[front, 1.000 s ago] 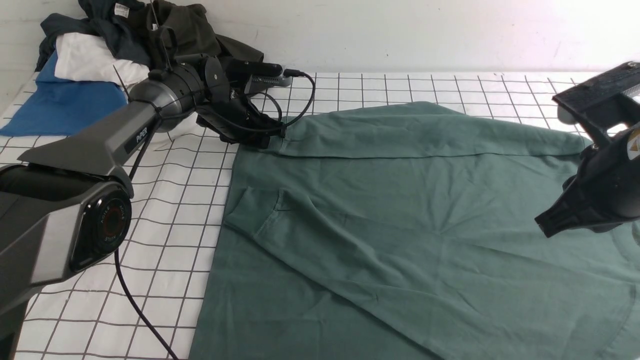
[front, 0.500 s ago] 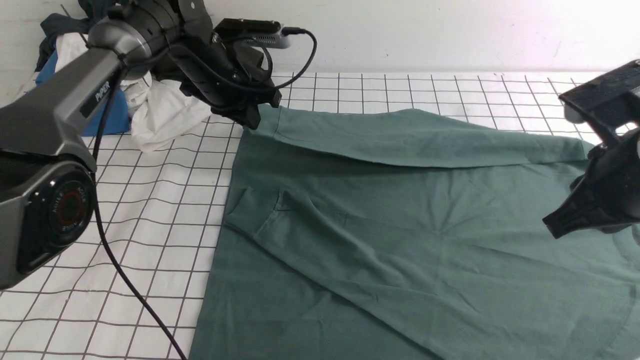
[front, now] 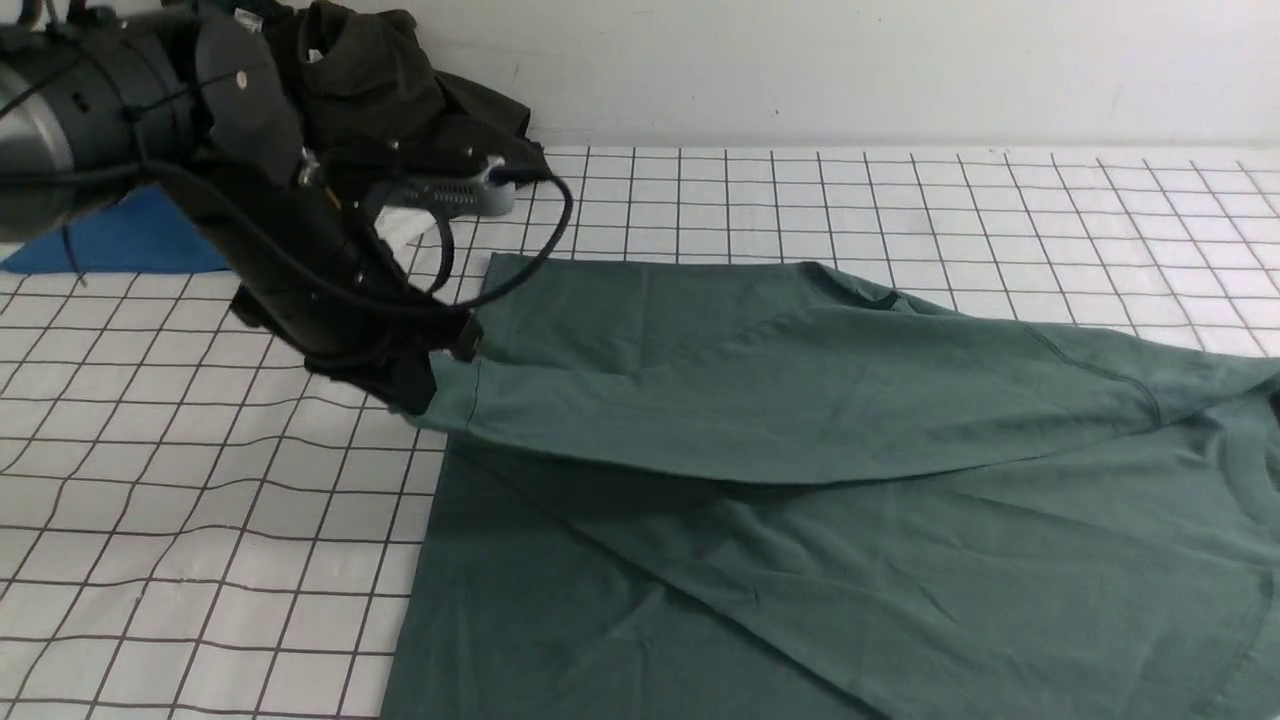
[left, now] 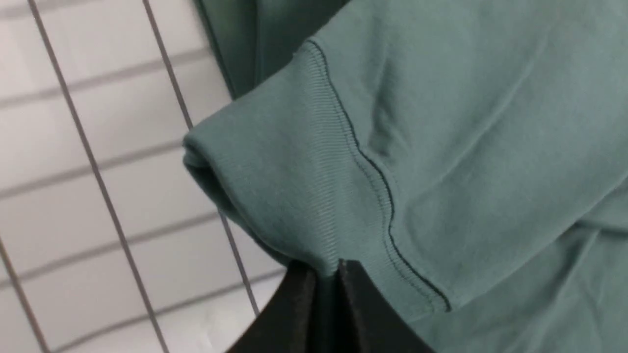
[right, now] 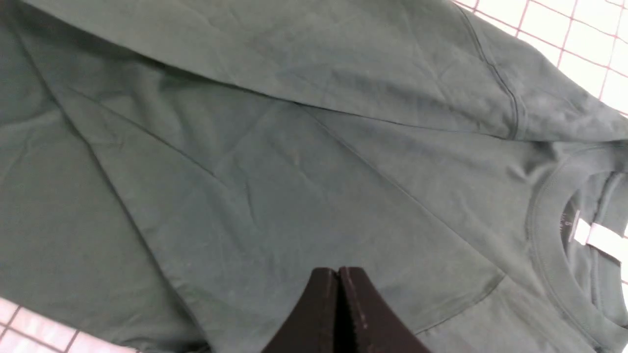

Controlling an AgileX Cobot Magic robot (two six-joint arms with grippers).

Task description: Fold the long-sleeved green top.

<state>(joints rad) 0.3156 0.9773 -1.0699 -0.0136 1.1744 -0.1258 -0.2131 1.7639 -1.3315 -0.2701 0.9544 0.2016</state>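
Note:
The green long-sleeved top lies spread over the right half of the checked table. My left gripper is shut on the ribbed cuff of one sleeve. It holds the sleeve raised and stretched across the top's body, and a shadow lies under it. In the left wrist view the jaws pinch the cuff's edge. My right gripper is shut and empty. It hovers over the top's body near the collar with its white label. The right arm is out of the front view.
A pile of clothes sits at the back left by the wall: a dark olive garment and a blue garment. The white checked cloth covers the table left of the top and behind it.
My left gripper has lifted the sleeve cuff off the far edge and carried it nearer and leftward, over the top's body. The right arm has left the front view.

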